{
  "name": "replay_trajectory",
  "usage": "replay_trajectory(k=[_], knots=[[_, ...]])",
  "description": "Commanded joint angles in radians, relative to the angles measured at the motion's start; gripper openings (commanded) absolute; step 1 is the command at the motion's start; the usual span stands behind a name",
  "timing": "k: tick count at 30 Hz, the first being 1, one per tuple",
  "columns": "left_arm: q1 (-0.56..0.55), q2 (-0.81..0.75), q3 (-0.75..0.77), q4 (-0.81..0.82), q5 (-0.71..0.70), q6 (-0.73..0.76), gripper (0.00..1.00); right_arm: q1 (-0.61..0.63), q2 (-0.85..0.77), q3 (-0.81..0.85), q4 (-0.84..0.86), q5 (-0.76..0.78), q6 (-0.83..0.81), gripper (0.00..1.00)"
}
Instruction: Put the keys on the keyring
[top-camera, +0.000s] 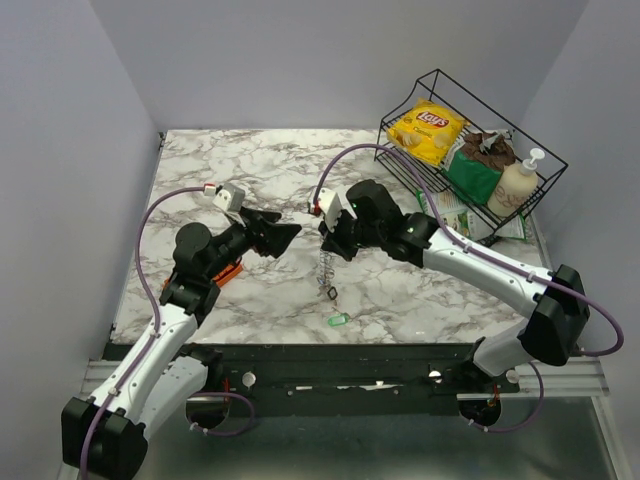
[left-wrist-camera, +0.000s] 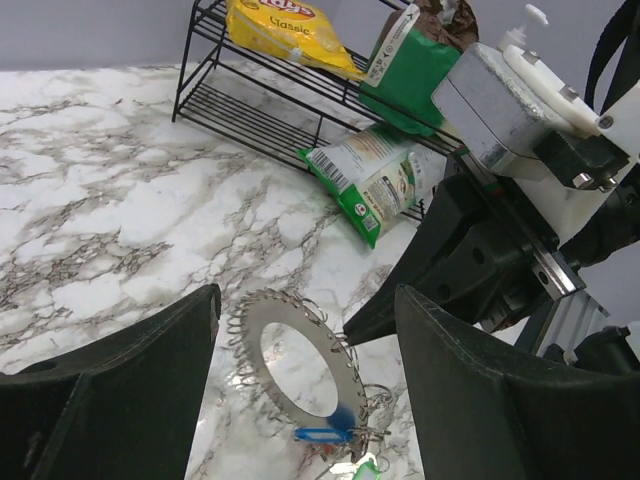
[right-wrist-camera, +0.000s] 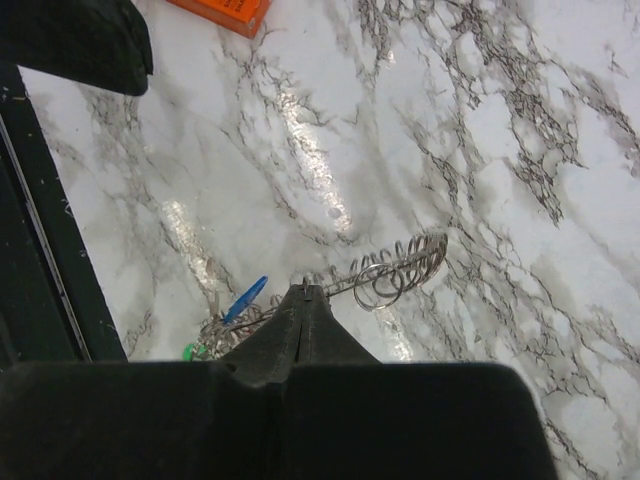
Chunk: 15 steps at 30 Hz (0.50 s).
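The keyring (top-camera: 327, 268) is a silvery disc with a hole, edged with several small wire rings. It hangs from my right gripper (top-camera: 328, 240), which is shut on its top edge (right-wrist-camera: 305, 288). In the left wrist view the keyring (left-wrist-camera: 258, 352) hangs upright, with a blue key (left-wrist-camera: 322, 434) at its lower edge. A green key (top-camera: 338, 320) lies on the marble just below it. The blue key (right-wrist-camera: 245, 298) and a bit of green (right-wrist-camera: 190, 350) also show in the right wrist view. My left gripper (top-camera: 278, 236) is open and empty, its fingers (left-wrist-camera: 130, 400) wide apart and facing the keyring. I see no red key clearly.
A black wire basket (top-camera: 400, 105) at the back right holds a yellow chip bag (top-camera: 428, 128), a green bag and a soap bottle (top-camera: 515, 185). Another snack bag (left-wrist-camera: 375, 185) lies under it. An orange box (top-camera: 228, 272) lies by the left arm.
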Motion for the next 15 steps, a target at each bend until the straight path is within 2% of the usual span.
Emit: replay_trajectory(k=[1,8,15], knots=[[-0.012,-0.006,0.006,-0.014,0.022,0.011,0.79,-0.014,-0.020,0.011,0.071,-0.055,-0.004,0.01],[-0.015,-0.006,-0.052,0.048,0.041,0.001,0.76,-0.046,-0.039,-0.031,0.123,-0.126,0.020,0.01],[-0.018,-0.006,-0.092,0.141,0.123,-0.009,0.66,-0.081,-0.069,-0.034,0.149,-0.204,0.045,0.01]])
